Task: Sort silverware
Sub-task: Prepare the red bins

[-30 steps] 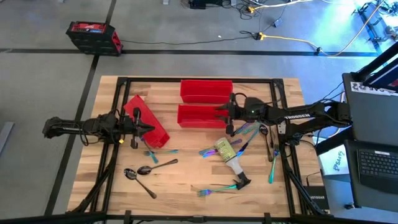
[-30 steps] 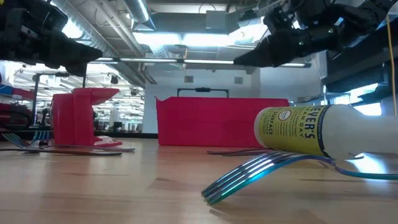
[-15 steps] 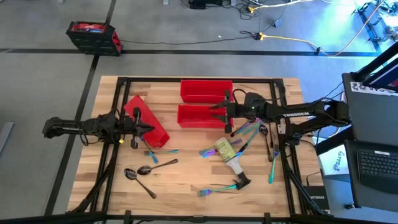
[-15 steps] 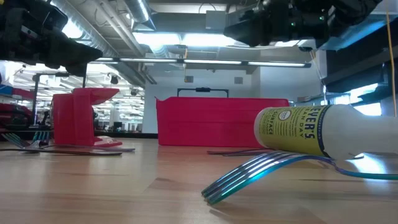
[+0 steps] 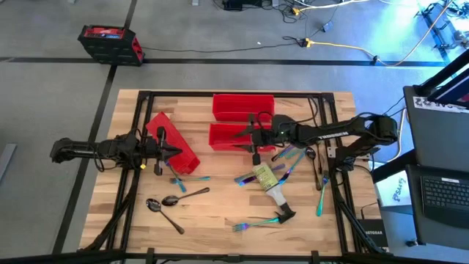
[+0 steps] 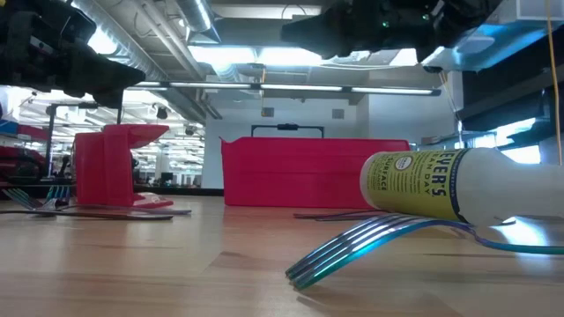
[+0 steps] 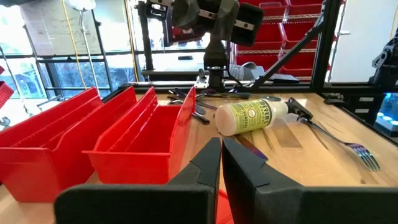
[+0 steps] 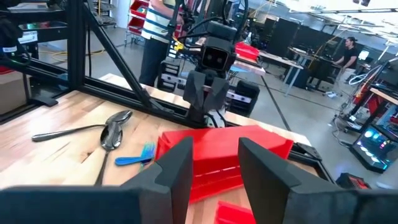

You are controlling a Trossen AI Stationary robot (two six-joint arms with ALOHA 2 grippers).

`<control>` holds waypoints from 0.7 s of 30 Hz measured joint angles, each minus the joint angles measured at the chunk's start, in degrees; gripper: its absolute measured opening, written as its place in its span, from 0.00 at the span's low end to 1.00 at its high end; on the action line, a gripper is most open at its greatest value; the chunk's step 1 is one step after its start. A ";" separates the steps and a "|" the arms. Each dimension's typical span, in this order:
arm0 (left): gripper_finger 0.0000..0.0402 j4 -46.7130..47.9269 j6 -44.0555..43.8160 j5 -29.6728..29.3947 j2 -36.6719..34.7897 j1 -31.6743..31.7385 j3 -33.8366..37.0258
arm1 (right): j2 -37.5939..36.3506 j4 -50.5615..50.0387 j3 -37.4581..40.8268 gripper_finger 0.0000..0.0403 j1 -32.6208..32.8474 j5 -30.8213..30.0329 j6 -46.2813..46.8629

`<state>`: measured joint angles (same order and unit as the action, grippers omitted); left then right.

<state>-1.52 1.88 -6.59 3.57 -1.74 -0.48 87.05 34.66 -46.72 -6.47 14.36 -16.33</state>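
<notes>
Three red bins stand at the table's far middle: the far bin, the middle bin, and a slanted left bin. My right gripper hangs level above the middle bin. It is open, and only red bins and bare table show through the gap in the right wrist view. My left gripper is shut and waits level over the slanted bin. Silverware lies loose on the table: two spoons, a blue fork, iridescent pieces and a fork.
A spray bottle lies on its side among the silverware, and looms large in the low view above a fork. Black frame rails border the table. A person stands in the room beyond the left arm.
My right gripper has gone toward the table's left edge, from the right end of the middle bin to above its middle. It has risen a little and tipped up from slanting down to level. The gap between its fingers looks the same.
</notes>
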 joint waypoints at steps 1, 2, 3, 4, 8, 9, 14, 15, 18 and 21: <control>0.00 0.00 -0.01 0.00 0.00 0.02 0.01 | 0.28 0.00 -0.34 0.28 0.14 -0.21 0.00; 0.00 -0.01 -0.01 -0.01 0.00 0.00 0.01 | 0.36 -0.05 -0.57 0.28 0.10 -0.29 0.00; 0.00 -0.01 -0.01 0.00 0.00 0.02 -0.01 | 0.38 -0.11 -0.61 0.28 0.10 -0.29 0.00; 0.00 0.00 0.00 -0.01 0.00 0.00 0.01 | 0.38 -0.07 -0.77 0.28 0.10 -0.29 0.00; 0.00 0.00 -0.01 0.00 0.00 0.00 0.00 | 0.38 0.29 -1.07 0.28 0.15 0.12 0.94; 0.00 0.00 0.01 0.00 0.00 0.02 0.01 | 0.38 0.30 -1.07 0.28 0.15 1.00 1.46; 0.00 -0.02 0.01 0.00 0.00 0.00 -0.01 | 0.38 0.32 -1.07 0.28 0.15 2.36 2.82; 0.00 -0.01 0.00 0.00 0.00 0.01 0.00 | 0.38 0.25 -1.07 0.28 0.14 2.37 2.84; 0.00 -0.02 -0.01 0.00 0.00 0.02 0.01 | 0.34 -1.49 -1.07 0.28 0.13 2.37 2.88; 0.00 -0.02 0.00 0.00 0.00 0.01 0.01 | 0.34 -2.94 -1.07 0.28 0.13 2.46 2.93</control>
<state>-1.54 1.88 -6.59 3.57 -1.73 -0.48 87.39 31.72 -47.79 -6.35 16.82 -13.41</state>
